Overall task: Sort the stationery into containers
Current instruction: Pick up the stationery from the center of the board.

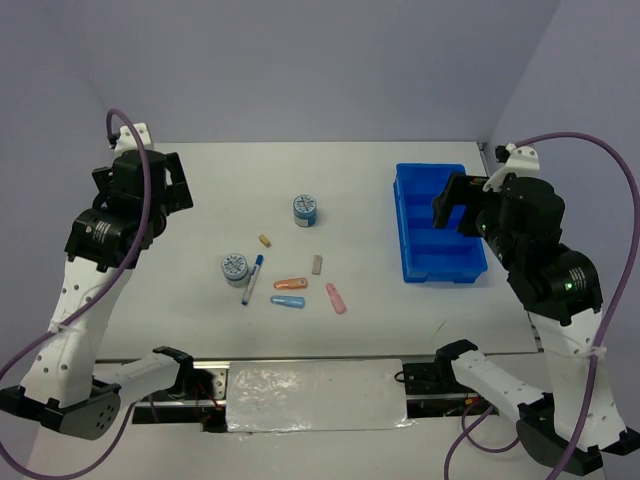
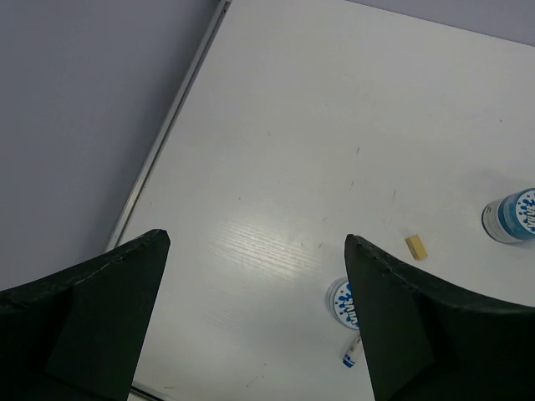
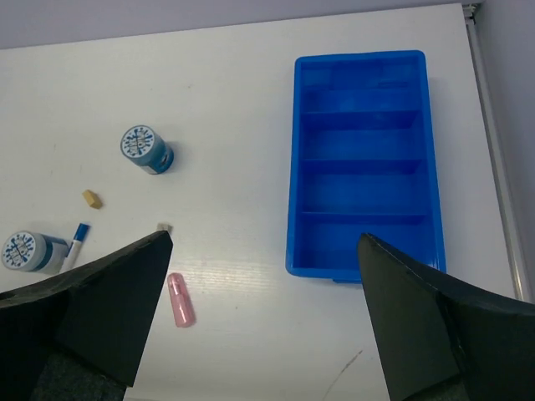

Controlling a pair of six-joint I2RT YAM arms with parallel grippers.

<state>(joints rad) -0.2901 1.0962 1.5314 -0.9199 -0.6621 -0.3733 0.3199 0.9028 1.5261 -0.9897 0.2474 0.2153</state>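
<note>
The stationery lies loose mid-table: two blue-white rolls (image 1: pixel 304 209) (image 1: pixel 235 267), a white pen with blue cap (image 1: pixel 252 280), a tan stub (image 1: pixel 265 240), a grey stub (image 1: pixel 317 264), and orange (image 1: pixel 290 284), blue (image 1: pixel 288 301) and pink (image 1: pixel 335 298) capsules. The blue tray (image 1: pixel 404 222) stands to their right with several empty compartments. My left gripper (image 1: pixel 172 190) is open and empty, raised over the far left. My right gripper (image 1: pixel 452 207) is open and empty, raised over the tray. The right wrist view shows the tray (image 3: pixel 359 57) and the pink capsule (image 3: pixel 180 300).
The table's left edge and the grey wall (image 2: pixel 84 125) run close beside my left gripper (image 2: pixel 255 242). The table's right edge (image 3: pixel 493 167) runs just right of the tray. The arm bases and cables sit along the near edge.
</note>
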